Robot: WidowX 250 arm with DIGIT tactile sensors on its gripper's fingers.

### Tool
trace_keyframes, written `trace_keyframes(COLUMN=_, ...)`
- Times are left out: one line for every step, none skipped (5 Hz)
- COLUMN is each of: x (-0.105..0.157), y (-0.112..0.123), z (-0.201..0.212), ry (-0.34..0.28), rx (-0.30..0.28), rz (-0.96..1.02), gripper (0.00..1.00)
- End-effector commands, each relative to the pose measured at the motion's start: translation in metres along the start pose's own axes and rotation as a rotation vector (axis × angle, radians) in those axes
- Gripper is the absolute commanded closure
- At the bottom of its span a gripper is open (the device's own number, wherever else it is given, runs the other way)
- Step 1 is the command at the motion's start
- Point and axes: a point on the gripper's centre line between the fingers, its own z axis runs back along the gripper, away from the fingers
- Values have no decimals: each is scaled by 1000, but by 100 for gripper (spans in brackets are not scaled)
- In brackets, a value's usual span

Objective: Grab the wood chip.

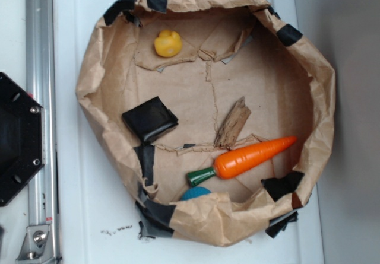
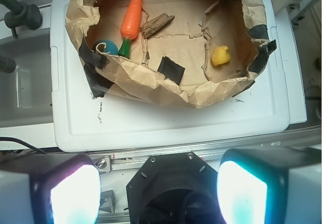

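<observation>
Wood chip point(image 1: 232, 123) beside carrot point(image 1: 254, 157) — well apart from fingers point(image 2: 241, 193), spread wide, empty.

I am scanning both views and finding nothing I can read; no letters, numbers, brands or signs are showing on any surface; the small dark specks on the white board point(image 1: 119, 229), near the paper wall point(image 1: 95, 68), are looking like debris rather than writing in the exterior view; the same marks are appearing in the wrist view as shapeless flecks.
</observation>
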Motion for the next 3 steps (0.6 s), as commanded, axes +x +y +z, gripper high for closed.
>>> trace_keyframes(x=0, y=0, z=0, ry=0, rx=0, rz=0, gripper=0)
trace_keyframes(x=48, y=6, z=-24, ry=-63, rx=12, rz=146, gripper=0)
trace_keyframes(x=95, y=24, z=-46, ry=-85, rx=8, rz=342, gripper=0)
